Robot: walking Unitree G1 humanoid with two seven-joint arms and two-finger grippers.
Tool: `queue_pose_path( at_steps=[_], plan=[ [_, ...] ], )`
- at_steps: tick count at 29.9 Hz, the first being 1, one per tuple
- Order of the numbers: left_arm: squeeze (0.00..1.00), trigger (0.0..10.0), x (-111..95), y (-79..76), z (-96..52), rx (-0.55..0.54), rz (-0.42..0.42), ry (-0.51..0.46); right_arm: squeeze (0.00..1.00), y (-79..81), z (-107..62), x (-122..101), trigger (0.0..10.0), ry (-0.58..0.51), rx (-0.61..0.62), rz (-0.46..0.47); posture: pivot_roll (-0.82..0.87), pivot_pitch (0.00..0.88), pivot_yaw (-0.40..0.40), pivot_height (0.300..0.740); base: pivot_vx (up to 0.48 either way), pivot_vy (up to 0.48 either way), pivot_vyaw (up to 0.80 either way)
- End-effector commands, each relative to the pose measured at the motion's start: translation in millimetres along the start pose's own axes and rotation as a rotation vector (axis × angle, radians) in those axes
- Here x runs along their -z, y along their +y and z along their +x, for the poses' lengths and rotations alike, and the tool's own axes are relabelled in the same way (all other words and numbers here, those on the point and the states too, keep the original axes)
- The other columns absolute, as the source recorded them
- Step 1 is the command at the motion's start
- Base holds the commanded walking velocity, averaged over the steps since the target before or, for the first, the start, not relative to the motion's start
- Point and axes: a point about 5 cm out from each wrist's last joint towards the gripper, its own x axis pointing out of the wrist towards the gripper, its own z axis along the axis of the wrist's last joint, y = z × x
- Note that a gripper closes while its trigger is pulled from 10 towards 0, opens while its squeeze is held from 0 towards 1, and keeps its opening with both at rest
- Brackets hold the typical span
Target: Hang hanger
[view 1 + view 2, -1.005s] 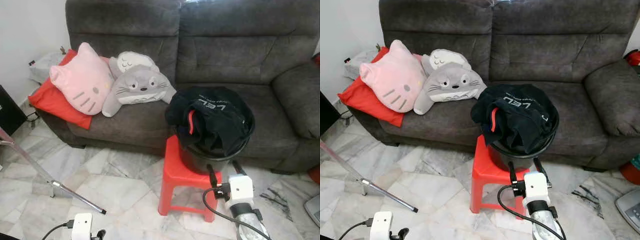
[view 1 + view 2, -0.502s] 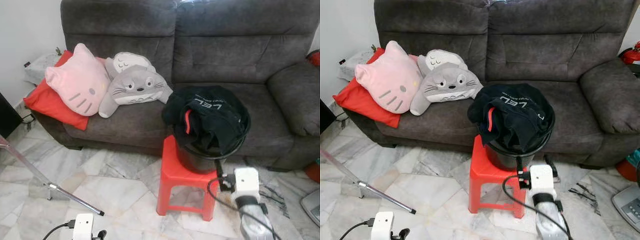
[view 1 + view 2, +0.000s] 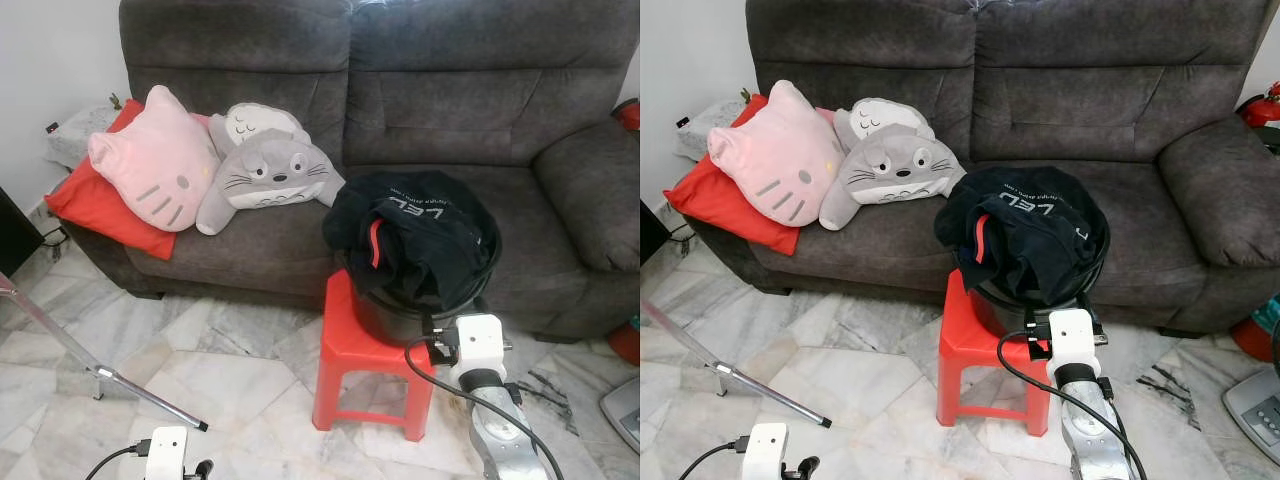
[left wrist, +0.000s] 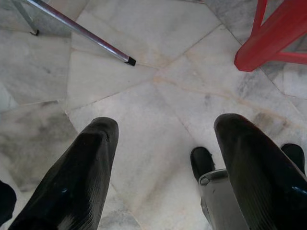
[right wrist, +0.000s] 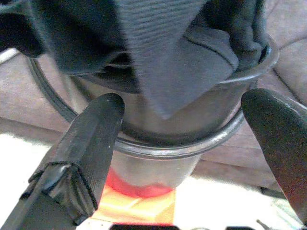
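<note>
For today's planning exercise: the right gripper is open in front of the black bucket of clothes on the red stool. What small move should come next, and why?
Probably raise the right gripper a little and ease it forward over the bucket rim. Its fingers are open but level with the bucket's wall, below the dark clothes draped over the top, so closing now would catch no fabric.

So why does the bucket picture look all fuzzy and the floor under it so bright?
In the right wrist view the bucket and the dark clothes sit very close to the camera, so they blur, and the floor beneath glares nearly white. The left eye view is sharp and evenly lit. In the left wrist view the marble floor is clear, the near black fingers soft.
</note>
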Motion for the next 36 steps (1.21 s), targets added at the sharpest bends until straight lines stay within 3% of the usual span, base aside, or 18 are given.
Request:
queue_pose_path(
  at_steps=[1, 14, 23, 36],
  plan=[
    [0.0, 10.0, 2, 0.9, -0.6, -0.008, 0.009, 0.005, 0.0, -5.4, 3.4, -4, 10.0, -0.02, 0.036, -0.009, -0.21, 0.0, 0.083, 0.74, 0.0, 0.0, 0.0],
    [0.0, 10.0, 3, -2.9, -0.8, -0.001, 0.018, 0.008, 0.0, -10.3, 10.3, -12, 10.0, -0.078, 0.094, -0.052, -0.21, 0.0, 0.085, 0.74, 0.0, 0.0, 0.0],
    [0.0, 10.0, 5, -1.9, -1.3, -0.001, 0.024, 0.013, 0.0, -16.1, 18.3, -32, 10.0, -0.17, 0.174, -0.012, -0.2, 0.0, 0.09, 0.74, 0.0, 0.0, 0.0],
    [0.0, 10.0, 7, -1.0, -1.7, -0.001, 0.025, 0.022, 0.0, -20.0, 22.5, -13, 10.0, -0.009, 0.262, 0.155, -0.2, 0.0, 0.092, 0.74, 0.0, 0.0, 0.0]
  ],
)
